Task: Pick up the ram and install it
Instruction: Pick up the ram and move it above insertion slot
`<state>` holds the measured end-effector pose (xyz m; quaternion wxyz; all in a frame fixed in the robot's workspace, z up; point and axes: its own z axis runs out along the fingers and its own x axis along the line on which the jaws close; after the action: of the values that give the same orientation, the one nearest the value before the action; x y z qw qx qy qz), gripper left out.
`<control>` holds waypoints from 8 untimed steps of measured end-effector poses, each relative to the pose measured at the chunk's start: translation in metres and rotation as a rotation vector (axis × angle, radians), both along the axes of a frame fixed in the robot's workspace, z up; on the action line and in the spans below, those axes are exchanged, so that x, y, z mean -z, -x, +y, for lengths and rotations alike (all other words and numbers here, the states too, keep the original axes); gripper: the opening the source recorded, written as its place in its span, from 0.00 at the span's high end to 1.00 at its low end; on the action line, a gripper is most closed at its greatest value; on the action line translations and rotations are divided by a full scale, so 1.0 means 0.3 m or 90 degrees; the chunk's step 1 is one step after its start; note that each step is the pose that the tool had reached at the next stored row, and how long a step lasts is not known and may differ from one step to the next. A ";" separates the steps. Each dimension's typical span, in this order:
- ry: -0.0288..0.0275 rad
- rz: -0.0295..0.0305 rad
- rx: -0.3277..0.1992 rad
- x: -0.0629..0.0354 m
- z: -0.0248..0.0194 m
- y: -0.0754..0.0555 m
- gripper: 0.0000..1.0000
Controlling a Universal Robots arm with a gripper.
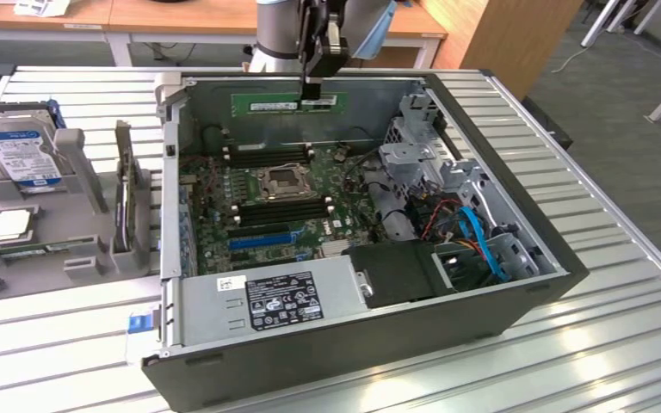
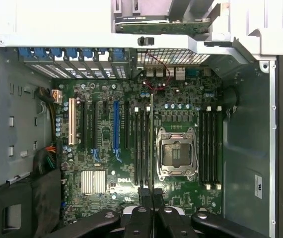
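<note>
The ram point(image 1: 285, 103), a long thin green board with a white label, hangs level above the open computer case point(image 1: 515, 301), over its far side. My gripper point(image 1: 311, 93) is shut on the stick's upper edge near one end. In the wrist view the ram point(image 2: 151, 144) shows edge-on as a thin line rising from my gripper point(image 2: 151, 196). It lines up beside the black memory slots point(image 2: 141, 146), between them and the CPU socket point(image 2: 176, 153). The stick is above the motherboard point(image 1: 273, 202), apart from it.
Another bank of memory slots point(image 2: 210, 146) lies past the socket. A long blue slot point(image 2: 115, 131) sits among the expansion slots. A power supply point(image 1: 273, 301) fills the case's near side, with drive cages and cables point(image 1: 457, 215) at the exterior view's right. A hard drive point(image 1: 21, 151) stands in a grey holder outside the case.
</note>
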<state>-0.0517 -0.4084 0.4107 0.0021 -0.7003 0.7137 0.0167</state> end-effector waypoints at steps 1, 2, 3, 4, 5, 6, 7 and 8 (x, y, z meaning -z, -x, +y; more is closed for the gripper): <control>0.0000 0.0000 0.000 0.000 0.000 0.000 0.89; 0.0000 0.0000 0.000 0.000 0.000 0.000 0.89; -0.0001 0.0000 0.000 0.001 0.000 0.000 0.89; 0.0000 0.0000 0.000 0.003 0.000 0.000 0.89; 0.0000 0.0000 0.000 0.006 0.000 0.000 0.89; 0.0000 0.0000 0.000 0.010 0.000 0.000 0.89; 0.0000 0.0000 0.000 0.013 0.000 0.000 0.89; 0.0000 0.0000 0.000 0.018 0.000 0.000 0.89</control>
<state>-0.0517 -0.4084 0.4054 0.0021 -0.7003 0.7137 0.0167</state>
